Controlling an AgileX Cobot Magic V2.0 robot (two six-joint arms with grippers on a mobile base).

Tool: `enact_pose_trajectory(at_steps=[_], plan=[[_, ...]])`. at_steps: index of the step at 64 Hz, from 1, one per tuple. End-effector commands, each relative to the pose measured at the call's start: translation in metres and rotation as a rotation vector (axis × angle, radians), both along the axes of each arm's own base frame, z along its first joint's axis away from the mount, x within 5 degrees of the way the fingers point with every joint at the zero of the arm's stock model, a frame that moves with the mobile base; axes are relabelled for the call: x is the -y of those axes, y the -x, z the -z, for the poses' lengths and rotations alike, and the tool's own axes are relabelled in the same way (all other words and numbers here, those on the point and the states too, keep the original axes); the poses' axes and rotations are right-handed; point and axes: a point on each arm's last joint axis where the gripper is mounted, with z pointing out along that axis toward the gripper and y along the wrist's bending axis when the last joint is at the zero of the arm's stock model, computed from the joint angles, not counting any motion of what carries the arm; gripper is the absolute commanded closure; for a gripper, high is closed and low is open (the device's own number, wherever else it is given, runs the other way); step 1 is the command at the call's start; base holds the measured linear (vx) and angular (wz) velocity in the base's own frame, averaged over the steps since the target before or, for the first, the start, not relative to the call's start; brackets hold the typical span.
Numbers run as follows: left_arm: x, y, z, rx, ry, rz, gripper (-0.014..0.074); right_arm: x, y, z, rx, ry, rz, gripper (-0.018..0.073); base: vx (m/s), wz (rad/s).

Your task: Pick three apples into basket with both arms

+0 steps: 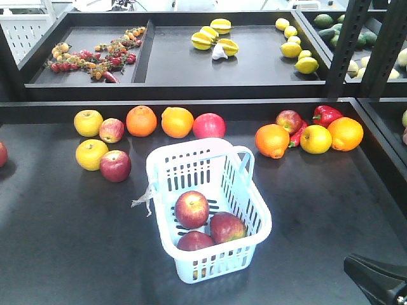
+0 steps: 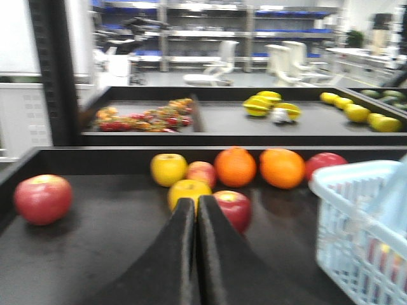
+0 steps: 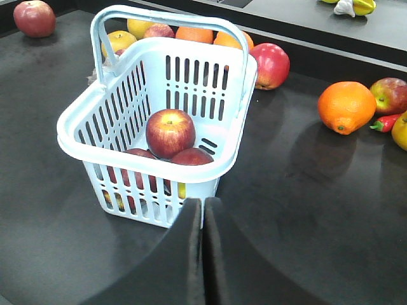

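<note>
Three apples (image 1: 191,209) sit in the basket (image 1: 164,166); left gripper (image 2: 194,210) and right gripper (image 3: 203,206) fingers clenched, empty. Retract clear of basket.

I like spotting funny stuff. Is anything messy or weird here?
Mostly tidy. One oddity: a crinkled clear plastic scrap hangs off the rim of the blue basket. The three apples sit neatly inside, nothing spilled.

Basket (image 1: 166,166) top open; 3 apples (image 1: 191,209) fill floor.
</note>
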Motion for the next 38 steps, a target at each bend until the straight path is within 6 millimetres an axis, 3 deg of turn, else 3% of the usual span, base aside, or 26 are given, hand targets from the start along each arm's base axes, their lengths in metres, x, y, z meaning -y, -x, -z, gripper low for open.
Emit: enact_pose_trajectory(at_steps=[1, 38], plan=[[-0.0018, 0.0004, -0.0006, 0.079, 0.009, -0.034, 0.0604, 0.0014, -0.0043, -0.0125, 0.065, -0.030, 0.035, 0.0564, 0.00, 0.00], [-0.0036, 0.0005, -0.0024, 0.096, 0.010, -0.066, 0.0604, 0.0014, -0.0043, -0.0125, 0.065, -0.030, 0.035, 0.0564, 0.00, 0.00]])
